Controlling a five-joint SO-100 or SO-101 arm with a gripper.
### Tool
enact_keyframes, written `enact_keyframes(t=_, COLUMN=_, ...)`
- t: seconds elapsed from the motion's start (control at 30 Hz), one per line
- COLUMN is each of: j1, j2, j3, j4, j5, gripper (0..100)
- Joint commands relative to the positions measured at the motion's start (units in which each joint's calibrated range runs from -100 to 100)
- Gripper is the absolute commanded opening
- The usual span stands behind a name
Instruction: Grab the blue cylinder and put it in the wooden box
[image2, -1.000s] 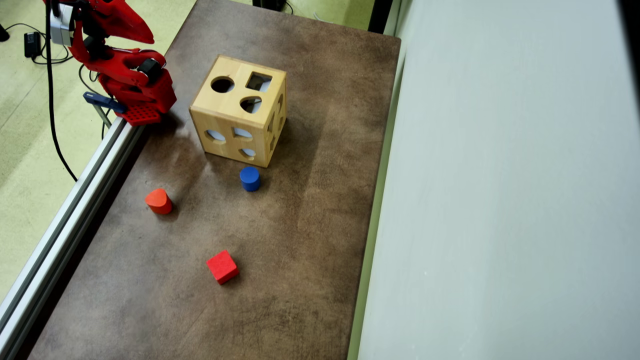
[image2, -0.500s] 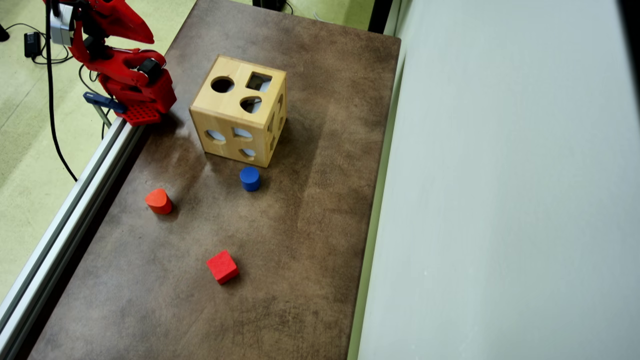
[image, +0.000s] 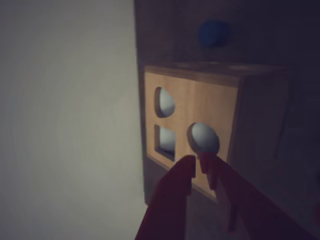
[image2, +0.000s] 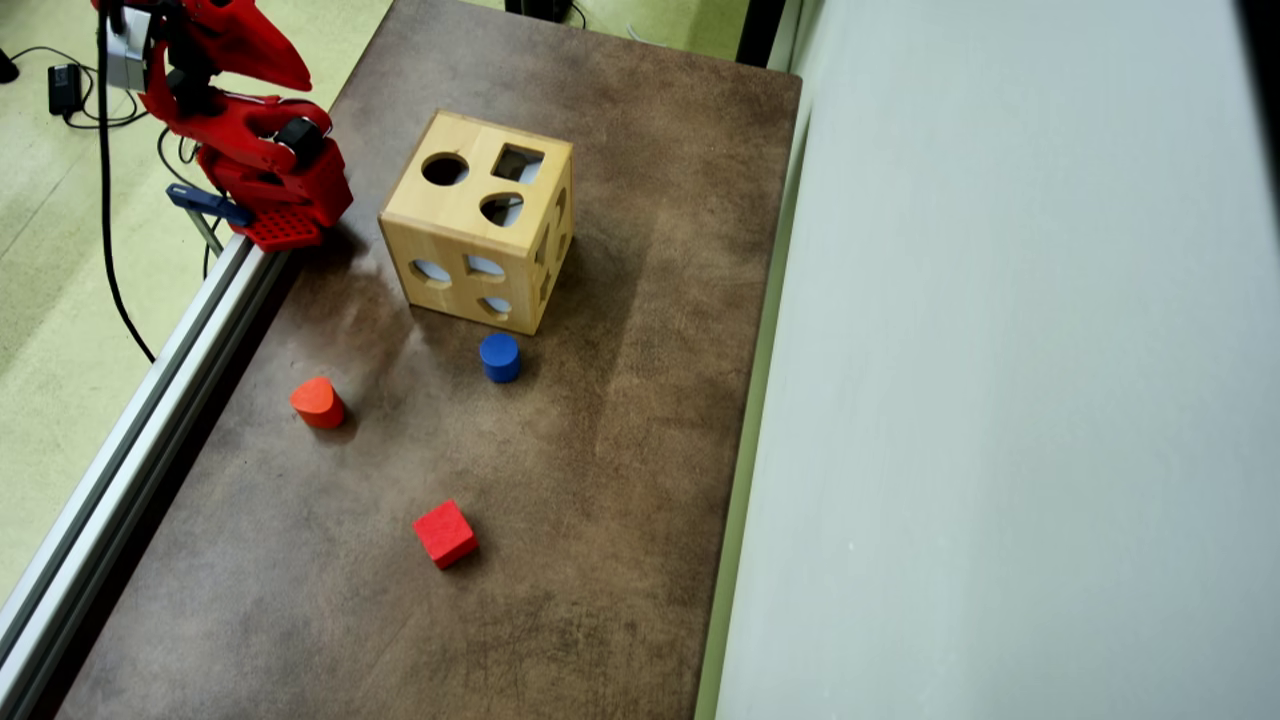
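Your gripper is nearly pressed together and empty, high beside the box, and the cylinder stands upright on the counter just past the box's far side, so reach over or around it

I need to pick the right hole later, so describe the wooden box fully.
The wooden box is a light-wood cube standing flat on the brown table. In the overhead view its top has a round, a square and a rounded hole, and more cutouts pierce its sides. The blue cylinder stands just in front, apart from it. Nothing touches the box.
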Motion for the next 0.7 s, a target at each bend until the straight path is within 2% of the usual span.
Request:
enact_keyframes(t=0.0, j1=0.32, j2=18.32, j3=-7.50, j4=-0.55, j5=0.29, gripper=3)
enact_keyframes(t=0.2, j1=0.69, j2=38.96, j3=-20.47, j4=-0.55, j5=0.29, gripper=3)
enact_keyframes(t=0.3, j1=4.26, j2=50.42, j3=-22.43, j4=-1.92, j5=0.24, gripper=3)
enact_keyframes(t=0.5, j1=17.48, j2=67.92, j3=-22.61, j4=-17.68, j5=0.49, gripper=3)
enact_keyframes(t=0.67, j1=20.90, j2=78.70, j3=-22.08, j4=-25.64, j5=4.59, gripper=3)
